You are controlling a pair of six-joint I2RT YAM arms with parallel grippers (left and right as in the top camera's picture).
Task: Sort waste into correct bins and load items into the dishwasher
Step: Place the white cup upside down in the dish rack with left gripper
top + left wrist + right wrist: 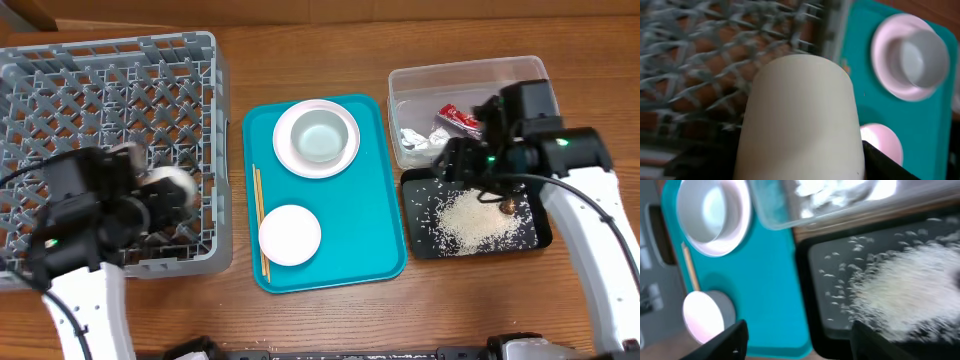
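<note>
My left gripper is shut on the small white cup and holds it on its side over the right part of the grey dish rack. The cup fills the lower middle of the left wrist view. My right gripper is open and empty above the left end of the black tray, which holds rice and a brown scrap. The clear tub holds the red wrapper and the white napkin. The grey-green bowl sits on the white plate.
The teal tray lies in the middle with the plate, the pink bowl and the chopsticks along its left edge. The tub and the black tray stand close together to its right.
</note>
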